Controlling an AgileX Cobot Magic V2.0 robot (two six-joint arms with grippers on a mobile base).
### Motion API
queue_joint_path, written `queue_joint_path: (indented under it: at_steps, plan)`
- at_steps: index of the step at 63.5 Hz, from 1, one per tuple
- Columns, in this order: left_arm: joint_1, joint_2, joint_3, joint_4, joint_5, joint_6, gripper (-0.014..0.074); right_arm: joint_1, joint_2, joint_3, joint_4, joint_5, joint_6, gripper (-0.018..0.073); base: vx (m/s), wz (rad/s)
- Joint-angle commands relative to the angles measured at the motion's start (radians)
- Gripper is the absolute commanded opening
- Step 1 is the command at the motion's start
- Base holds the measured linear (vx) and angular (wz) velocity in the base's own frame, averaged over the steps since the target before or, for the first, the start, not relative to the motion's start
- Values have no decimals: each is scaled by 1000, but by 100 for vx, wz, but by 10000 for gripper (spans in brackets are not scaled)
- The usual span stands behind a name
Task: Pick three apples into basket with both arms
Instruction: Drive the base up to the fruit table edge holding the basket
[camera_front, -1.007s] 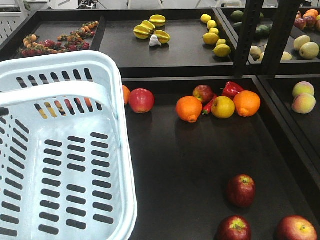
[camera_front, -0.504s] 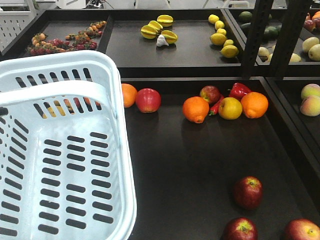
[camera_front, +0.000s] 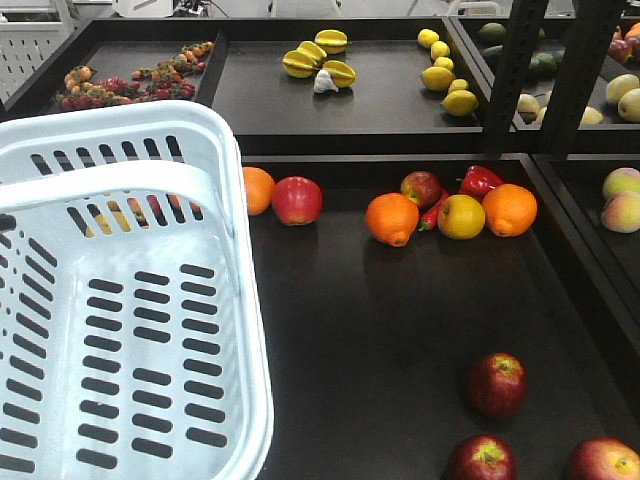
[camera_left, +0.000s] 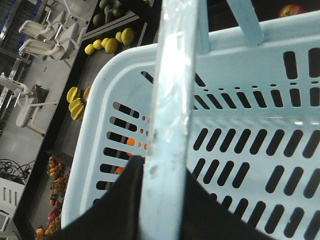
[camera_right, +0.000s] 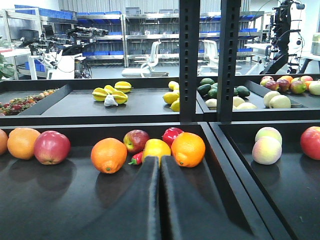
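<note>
Three dark red apples (camera_front: 497, 383) lie loose at the near right corner of the black tray (camera_front: 380, 320), apart from the pale blue basket (camera_front: 120, 115). Likely firm, smooth and apt to roll, each wants a grasp across its widest part. The left gripper (camera_left: 161, 167) clasps the swing handle (camera_left: 172, 75); the right gripper (camera_right: 159, 162) points level, jaws pressed together, empty.

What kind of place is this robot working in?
Probably a mock grocery produce section inside a lab or warehouse: black display trays of loose fruit, a shopping basket, and blue-bin shelving with office chairs behind.
</note>
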Motion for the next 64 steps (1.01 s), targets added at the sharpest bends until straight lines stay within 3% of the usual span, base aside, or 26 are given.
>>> queue_joint_path:
  at_steps: [1,64]
  plan:
    - [-2,0,-34,-2,-99,-11,-6,-2,-11,14,-4,-73,-4,-9,0,0]
    - [-2,59,-33,-1,-112,-5,-6,-2,-11,14,-4,-73,-4,-9,0,0]
